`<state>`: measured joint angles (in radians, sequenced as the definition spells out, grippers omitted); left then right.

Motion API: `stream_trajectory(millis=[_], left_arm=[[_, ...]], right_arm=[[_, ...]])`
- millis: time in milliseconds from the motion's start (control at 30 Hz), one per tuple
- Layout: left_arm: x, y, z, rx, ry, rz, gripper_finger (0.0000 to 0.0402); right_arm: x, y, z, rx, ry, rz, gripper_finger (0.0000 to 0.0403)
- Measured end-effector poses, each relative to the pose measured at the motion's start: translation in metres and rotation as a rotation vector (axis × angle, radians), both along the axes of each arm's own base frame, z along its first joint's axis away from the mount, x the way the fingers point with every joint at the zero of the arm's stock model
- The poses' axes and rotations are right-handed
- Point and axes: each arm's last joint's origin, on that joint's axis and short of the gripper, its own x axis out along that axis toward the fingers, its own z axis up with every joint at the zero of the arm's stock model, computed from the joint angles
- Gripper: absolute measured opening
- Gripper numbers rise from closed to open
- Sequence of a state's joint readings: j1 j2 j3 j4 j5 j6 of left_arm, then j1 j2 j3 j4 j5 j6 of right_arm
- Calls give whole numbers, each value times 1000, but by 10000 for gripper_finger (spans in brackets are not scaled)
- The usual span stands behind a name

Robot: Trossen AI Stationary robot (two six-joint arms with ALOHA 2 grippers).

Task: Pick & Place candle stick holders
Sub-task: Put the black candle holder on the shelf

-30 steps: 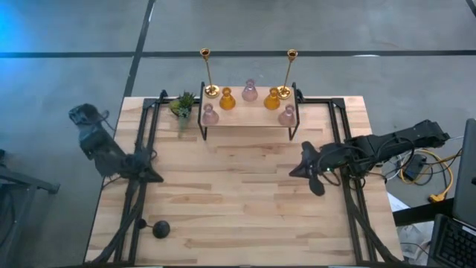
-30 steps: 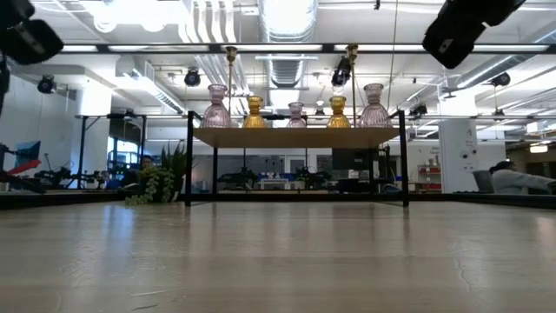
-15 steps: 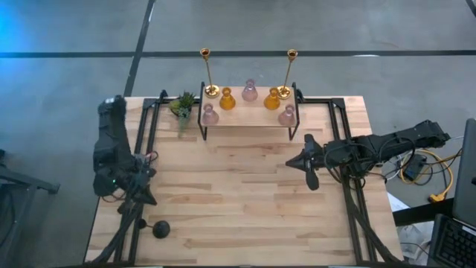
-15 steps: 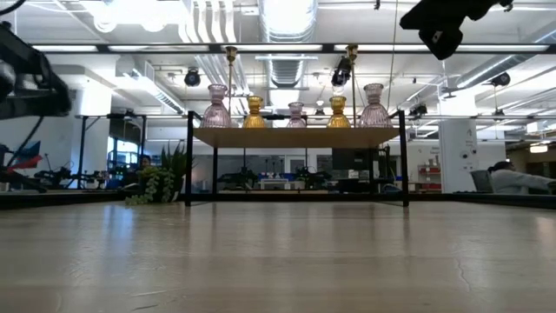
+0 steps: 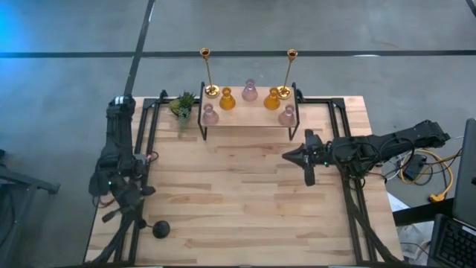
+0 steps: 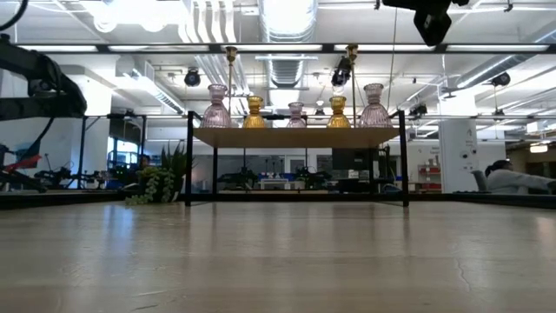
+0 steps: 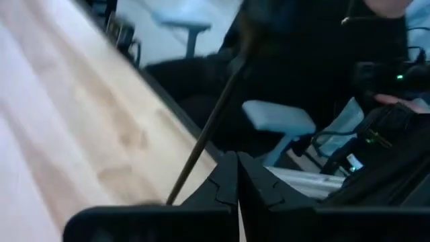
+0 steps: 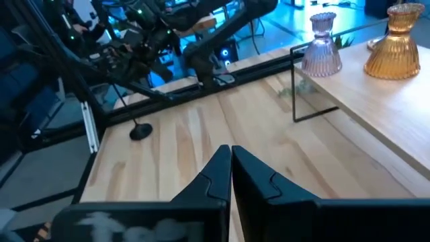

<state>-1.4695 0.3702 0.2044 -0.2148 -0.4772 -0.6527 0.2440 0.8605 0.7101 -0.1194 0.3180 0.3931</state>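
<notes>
High view shows the candle stick holders (image 5: 249, 99) on the shelf (image 5: 249, 119) at the surface's far edge. Glass ones look fragile and slick; grip their narrow necks. Right gripper (image 5: 288, 157) hangs near, left gripper (image 5: 106, 216) waits apart, jaws closed, empty.

The wooden table (image 5: 245, 201) lies open across its middle and front. At the far edge a raised shelf (image 5: 249, 117) crowded with candle stick holders (image 5: 249, 92) blocks passage, a potted plant (image 5: 181, 106) beside it. A black stemmed holder (image 5: 161, 229) sits front-left.

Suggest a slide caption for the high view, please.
Seven candle stick holders on the raised shelf; shut right gripper nearby.
</notes>
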Motion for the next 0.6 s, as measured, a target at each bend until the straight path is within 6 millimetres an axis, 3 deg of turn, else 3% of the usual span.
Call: stream_trajectory(millis=[333, 600], left_arm=[[3, -8, 6, -59, -213, -5, 40], [4, -10, -2, -23, -159, 60, 116]], right_arm=[[4, 1, -1, 1, -5, 0, 8], [5, 1, 0, 3, -13, 0, 8]])
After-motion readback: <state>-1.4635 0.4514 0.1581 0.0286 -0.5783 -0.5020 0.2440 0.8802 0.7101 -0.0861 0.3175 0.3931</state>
